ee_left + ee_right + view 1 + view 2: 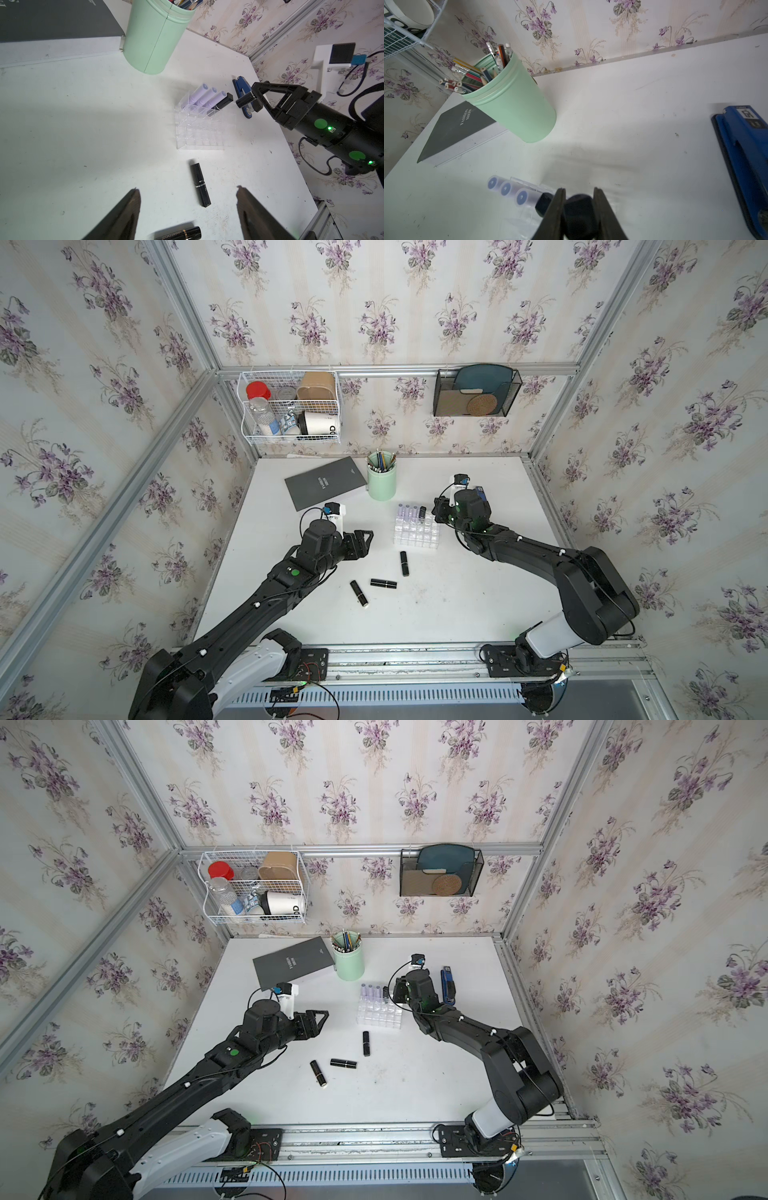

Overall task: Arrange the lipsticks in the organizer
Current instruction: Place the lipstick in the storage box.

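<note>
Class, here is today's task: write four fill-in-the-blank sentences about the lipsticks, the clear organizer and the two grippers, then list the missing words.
1. The organizer holds three lilac lipsticks and ____ black one.
2. Lying loose on the table are ____ black lipsticks.
3. The right gripper is shut on a ____ lipstick.
4. The left gripper is ____ and holds nothing.

Missing words: one; three; black; open.

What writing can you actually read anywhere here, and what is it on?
"FASHION SHOW": on the book.
"LESYCOCO": on a lying black lipstick.
"OD": on the white cup in the basket; the rest is hidden.
Stapler label: too blurred to read.
</note>
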